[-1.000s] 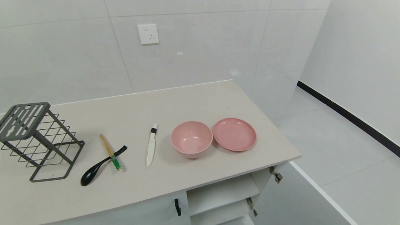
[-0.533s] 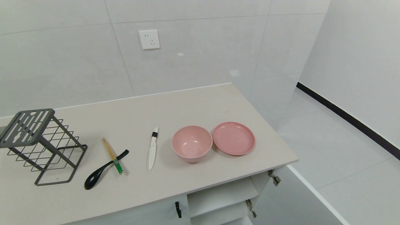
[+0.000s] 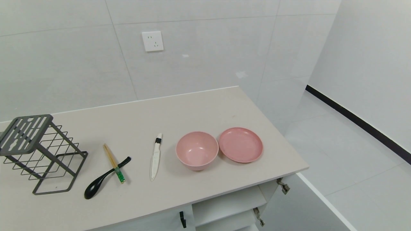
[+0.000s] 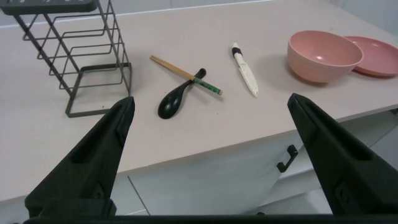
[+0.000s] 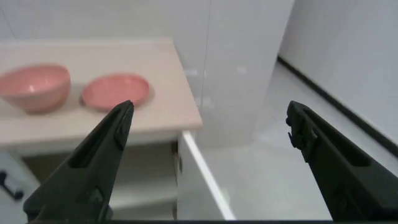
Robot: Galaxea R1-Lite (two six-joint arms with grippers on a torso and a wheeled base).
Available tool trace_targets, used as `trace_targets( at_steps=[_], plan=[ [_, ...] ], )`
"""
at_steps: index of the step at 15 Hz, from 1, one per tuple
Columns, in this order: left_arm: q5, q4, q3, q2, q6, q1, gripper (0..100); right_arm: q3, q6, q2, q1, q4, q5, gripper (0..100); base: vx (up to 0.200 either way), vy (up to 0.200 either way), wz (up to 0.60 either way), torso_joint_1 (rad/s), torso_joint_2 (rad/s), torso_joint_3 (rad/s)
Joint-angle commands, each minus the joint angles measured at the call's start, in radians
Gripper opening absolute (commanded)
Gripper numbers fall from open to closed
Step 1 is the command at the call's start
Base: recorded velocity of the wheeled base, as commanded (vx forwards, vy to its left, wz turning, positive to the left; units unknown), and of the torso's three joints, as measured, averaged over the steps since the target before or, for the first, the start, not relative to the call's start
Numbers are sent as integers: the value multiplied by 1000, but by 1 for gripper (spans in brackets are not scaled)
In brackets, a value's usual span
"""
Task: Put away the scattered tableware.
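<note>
Plate nr counter right edge, just beside bowl; open room behind. Left gripper and right gripper spread wide, empty; chopsticks prob. over spoon, ahead of left.

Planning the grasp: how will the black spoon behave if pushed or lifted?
The spoon looks rigid and probably light. Its handle crosses the chopsticks, so pushing it would likely disturb them. Its glossy, rounded bowl may slip in a grip.
</note>
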Motion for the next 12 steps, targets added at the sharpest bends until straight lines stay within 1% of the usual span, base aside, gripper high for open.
trace_targets(
  at_steps=[1,3,5,6,9,12],
  plan=[
    [-2,0,0,2,-1,0,100,-2,5,0,0,-14,76,100,0,0,0,0,0,0],
    [0,2,0,2,-1,0,100,-26,5,21,2,68,115,100,0,0,0,0,0,0],
    [-2,2,0,2,0,0,100,-54,4,82,25,94,141,100,0,0,0,0,0,0],
    [-2,2,0,2,0,0,100,-72,4,161,57,93,155,100,0,0,0,0,0,0],
    [-2,2,0,0,2,2,100,-97,4,270,158,88,151,100,0,0,0,0,0,0],
    [-3,2,0,0,2,0,100,-114,4,365,215,78,149,100,0,0,0,0,0,0]
  ],
)
